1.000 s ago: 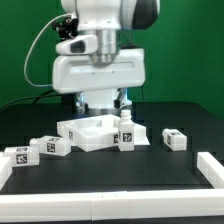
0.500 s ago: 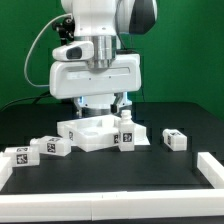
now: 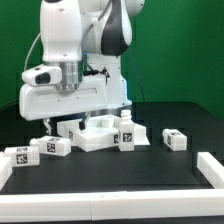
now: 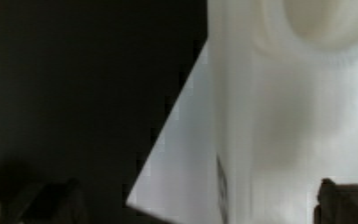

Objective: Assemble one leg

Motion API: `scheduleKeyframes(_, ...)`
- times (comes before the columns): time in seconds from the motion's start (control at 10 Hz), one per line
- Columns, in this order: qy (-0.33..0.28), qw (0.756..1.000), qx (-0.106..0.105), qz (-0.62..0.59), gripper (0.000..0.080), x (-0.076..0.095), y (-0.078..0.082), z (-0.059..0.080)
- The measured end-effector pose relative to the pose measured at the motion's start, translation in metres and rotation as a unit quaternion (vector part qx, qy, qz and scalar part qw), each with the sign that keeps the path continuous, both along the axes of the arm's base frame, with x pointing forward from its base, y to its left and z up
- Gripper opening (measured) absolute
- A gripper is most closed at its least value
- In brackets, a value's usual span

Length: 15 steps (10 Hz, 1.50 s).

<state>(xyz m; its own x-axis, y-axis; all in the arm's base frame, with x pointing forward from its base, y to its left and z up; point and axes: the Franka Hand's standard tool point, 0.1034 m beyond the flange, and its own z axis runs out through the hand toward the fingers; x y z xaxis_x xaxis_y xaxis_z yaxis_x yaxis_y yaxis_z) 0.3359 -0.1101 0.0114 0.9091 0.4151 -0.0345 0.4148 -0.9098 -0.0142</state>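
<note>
The white tray-like square top [image 3: 92,131] lies at the middle of the black table. One leg [image 3: 126,132] stands upright at its corner on the exterior view's right, tags on its faces. Two more legs lie to the exterior view's left [image 3: 55,147] [image 3: 18,157], and one lies to the right [image 3: 175,139]. My gripper [image 3: 50,120] hangs low over the top's left edge, apart from the upright leg. In the wrist view the gripper [image 4: 194,205] is open and empty, its dark fingertips [image 4: 51,202] wide apart. A blurred white surface [image 4: 265,110] fills that view's right half beyond them.
A white raised border runs along the table's front [image 3: 110,196] and up the exterior view's right [image 3: 210,166]. A green wall stands behind, and cables hang from the arm at the back left.
The arm has swung to the exterior view's left, away from the upright leg, and the hand now sits over the top's left side. The legs and the top have not moved.
</note>
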Motion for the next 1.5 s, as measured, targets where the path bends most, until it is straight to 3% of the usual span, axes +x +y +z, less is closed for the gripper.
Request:
scheduleKeyframes(0.4,0.003,1.0,0.003,0.007,0.0648,0.004,0.008,-0.005)
scheduleKeyframes(0.5,0.003,1.0,0.003,0.007,0.0536,0.004,0.008,-0.006)
scheduleKeyframes(0.6,0.003,1.0,0.003,0.007,0.0536,0.004,0.008,-0.006)
scheduleKeyframes(0.7,0.003,1.0,0.003,0.007,0.0353,0.004,0.008,-0.006)
scheduleKeyframes(0.8,0.003,1.0,0.003,0.007,0.0218,0.004,0.008,-0.006)
scheduleKeyframes(0.9,0.003,1.0,0.003,0.007,0.0218,0.004,0.008,-0.006)
scheduleKeyframes(1.0,0.003,1.0,0.003,0.008,0.0059,0.004,0.008,-0.006)
scheduleKeyframes(1.2,0.006,1.0,0.005,-0.007,0.0048,0.005,0.008,-0.001)
scheduleKeyframes(1.5,0.023,0.995,0.017,-0.091,0.0048,0.008,0.017,0.027)
